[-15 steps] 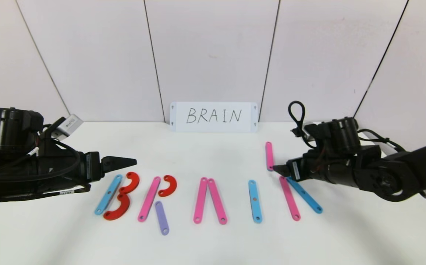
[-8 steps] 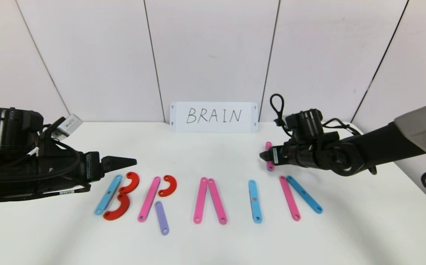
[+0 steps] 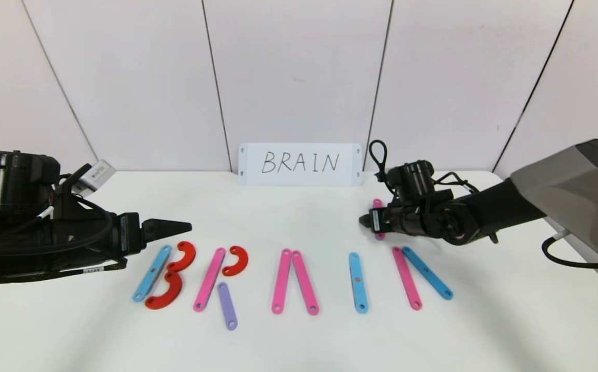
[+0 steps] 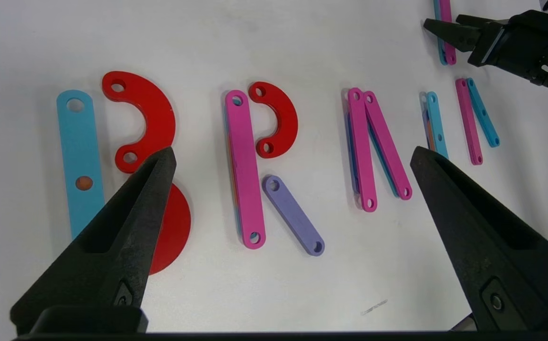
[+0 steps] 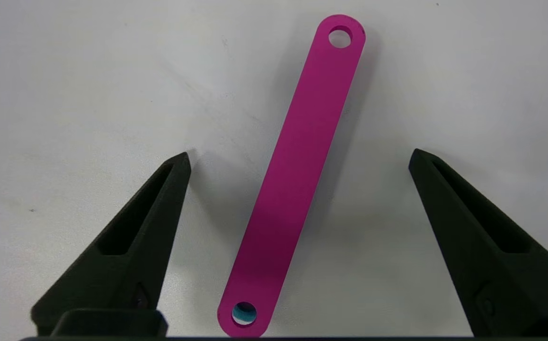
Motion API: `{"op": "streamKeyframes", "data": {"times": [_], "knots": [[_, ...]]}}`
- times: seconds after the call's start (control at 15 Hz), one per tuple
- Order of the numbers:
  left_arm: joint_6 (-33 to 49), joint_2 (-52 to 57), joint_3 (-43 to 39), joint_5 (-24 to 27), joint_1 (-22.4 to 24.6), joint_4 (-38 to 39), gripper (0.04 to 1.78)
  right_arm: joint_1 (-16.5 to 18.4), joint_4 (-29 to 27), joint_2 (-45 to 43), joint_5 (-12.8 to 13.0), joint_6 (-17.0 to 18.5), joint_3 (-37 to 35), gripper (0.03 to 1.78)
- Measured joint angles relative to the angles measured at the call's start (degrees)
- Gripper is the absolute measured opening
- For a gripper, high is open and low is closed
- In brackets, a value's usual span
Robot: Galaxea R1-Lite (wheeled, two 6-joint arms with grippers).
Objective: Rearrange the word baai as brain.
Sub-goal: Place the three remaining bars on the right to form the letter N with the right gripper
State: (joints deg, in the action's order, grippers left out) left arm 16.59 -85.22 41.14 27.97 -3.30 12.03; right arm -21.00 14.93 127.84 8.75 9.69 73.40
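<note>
The flat-piece word lies in a row on the white table. It has a B of blue bar (image 3: 150,274) and red curves (image 3: 183,257), then an R with pink bar (image 3: 209,279), red curve (image 3: 237,260) and purple bar (image 3: 226,306). After that come two pink bars (image 3: 282,281) as an A, a blue I (image 3: 358,282), and a pink bar (image 3: 406,278) meeting a blue bar (image 3: 428,273). Behind these lies a loose pink bar (image 5: 297,180). My right gripper (image 5: 300,154) is open and straddles it without touching. My left gripper (image 3: 175,226) hovers open beside the B.
A white card (image 3: 299,163) with BRAIN handwritten on it leans against the back wall. The table's back edge meets the wall panels just behind the loose pink bar. Bare table lies in front of the letters.
My right arm has swung back and left, from above the pink and blue bars at the row's right end to over the loose pink bar. The left arm has not moved.
</note>
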Motion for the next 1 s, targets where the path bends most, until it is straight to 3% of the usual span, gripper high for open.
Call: {"op": "streamKeyframes", "data": {"times": [0.13, 0.4, 0.53, 1.0], "knots": [[0.0, 0.0, 0.0, 0.0, 0.0, 0.0, 1.74, 0.0, 0.0, 0.2, 0.0, 0.1, 0.0, 1.28], [0.0, 0.1, -0.1, 0.0, 0.0, 0.0, 1.74, -0.2, 0.0, 0.1, 0.0, 0.1, -0.3, 0.57], [0.0, 0.1, -0.1, 0.0, 0.0, 0.0, 1.74, -0.3, 0.0, 0.0, 0.0, 0.2, -0.4, 0.34], [0.0, 0.2, 0.0, 0.0, 0.0, 0.0, 1.74, 0.1, -0.2, -3.4, 0.0, 0.2, -2.8, 0.30]]}}
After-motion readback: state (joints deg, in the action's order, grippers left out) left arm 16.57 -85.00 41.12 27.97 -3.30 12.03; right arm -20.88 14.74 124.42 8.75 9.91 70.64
